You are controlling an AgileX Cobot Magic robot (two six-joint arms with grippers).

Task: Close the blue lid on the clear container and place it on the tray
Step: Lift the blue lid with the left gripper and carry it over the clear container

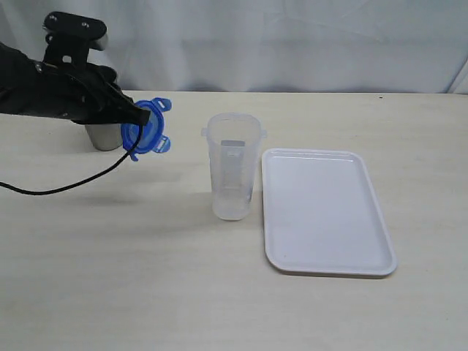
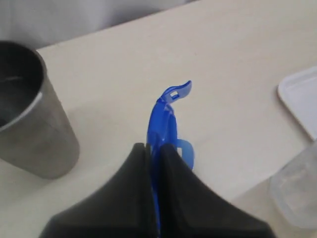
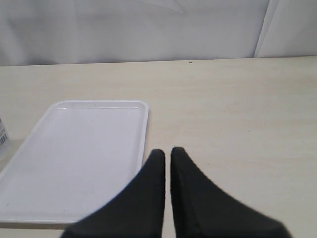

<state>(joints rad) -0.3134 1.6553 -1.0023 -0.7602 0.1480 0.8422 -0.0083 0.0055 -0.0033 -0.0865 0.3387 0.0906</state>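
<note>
Progress: early stage. Left gripper (image 1: 141, 114) is clamped on the edge of the small blue plastic lid with snap flaps (image 1: 148, 131), holding it on edge in the air, near the shiny metal cup (image 1: 102, 137). Tall translucent plastic container (image 1: 232, 175) stands upright and uncovered on the table, between the lid and the flat white rectangular tray (image 1: 325, 212), just beside the tray's rim, not on it. Right gripper (image 3: 167, 154) has jaws together, holding nothing, hanging by the tray. Left to do, judging from this: seat lid, snap flaps, move container onto tray. Surface: pale beige wood-grain tabletop (image 1: 146, 285). Backdrop: white curtain (image 1: 292, 36). Black cable (image 1: 73, 184) trails off the left arm.
</note>
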